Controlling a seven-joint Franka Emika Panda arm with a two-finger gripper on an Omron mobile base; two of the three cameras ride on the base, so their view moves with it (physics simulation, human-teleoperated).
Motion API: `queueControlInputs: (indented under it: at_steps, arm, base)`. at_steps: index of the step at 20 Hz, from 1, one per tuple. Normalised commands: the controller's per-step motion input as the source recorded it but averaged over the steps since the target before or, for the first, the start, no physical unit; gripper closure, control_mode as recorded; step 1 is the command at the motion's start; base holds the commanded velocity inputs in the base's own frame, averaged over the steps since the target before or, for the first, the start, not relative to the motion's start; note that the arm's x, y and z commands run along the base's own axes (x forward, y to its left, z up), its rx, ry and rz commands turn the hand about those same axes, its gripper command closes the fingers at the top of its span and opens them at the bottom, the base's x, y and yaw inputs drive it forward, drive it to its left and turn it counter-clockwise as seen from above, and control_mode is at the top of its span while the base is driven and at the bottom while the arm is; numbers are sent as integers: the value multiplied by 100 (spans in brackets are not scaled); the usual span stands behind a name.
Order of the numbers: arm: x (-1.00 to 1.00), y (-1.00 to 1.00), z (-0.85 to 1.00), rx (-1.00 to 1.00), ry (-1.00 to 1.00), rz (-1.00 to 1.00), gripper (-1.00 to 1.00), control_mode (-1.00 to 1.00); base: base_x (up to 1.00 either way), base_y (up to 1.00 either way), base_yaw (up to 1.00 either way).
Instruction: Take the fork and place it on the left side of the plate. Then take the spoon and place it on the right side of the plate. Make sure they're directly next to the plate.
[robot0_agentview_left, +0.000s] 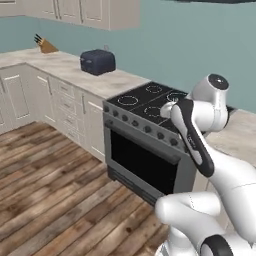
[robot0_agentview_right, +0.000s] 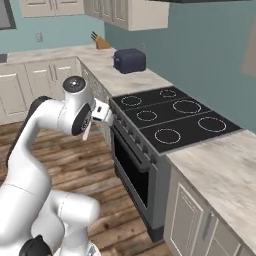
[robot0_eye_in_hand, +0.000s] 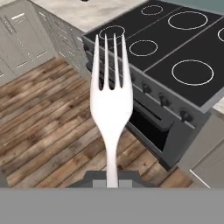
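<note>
My gripper (robot0_eye_in_hand: 112, 178) is shut on the handle of the fork (robot0_eye_in_hand: 111, 103). The fork is pale and slim, and its tines point away from the hand, over the front edge of the stove. From the right base camera the gripper (robot0_agentview_right: 94, 121) hangs in the air in front of the stove's left corner, above the floor, with the fork (robot0_agentview_right: 86, 133) sticking out below it. The plate and the spoon are out of view.
A black stove top (robot0_agentview_right: 172, 117) with an oven door (robot0_agentview_left: 142, 162) below sits between marble counters (robot0_agentview_right: 225, 167). A dark toaster (robot0_agentview_left: 98, 61) and a knife block (robot0_agentview_left: 46, 46) stand on the far counter. Wooden floor (robot0_agentview_left: 45, 185) lies open on the left.
</note>
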Motion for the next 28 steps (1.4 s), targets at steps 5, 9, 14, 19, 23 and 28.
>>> queueControlInputs:
  at_steps: [5, 9, 14, 19, 23, 28]
  arm:
    - [0, 0, 0, 0, 0, 0, 100, 100]
    - [0, 0, 0, 0, 0, 0, 100, 100]
    - [0, 0, 0, 0, 0, 0, 100, 100]
    - [0, 0, 0, 0, 0, 0, 100, 100]
    - [0, 0, 0, 0, 0, 0, 100, 100]
    - [0, 0, 0, 0, 0, 0, 100, 100]
  base:
    - [-90, 11, 41]
    - [-79, 32, 42]
    - [-60, 79, 34]
    - [-59, 89, 33]
    - [-74, 96, 28]
    - [-62, 100, 23]
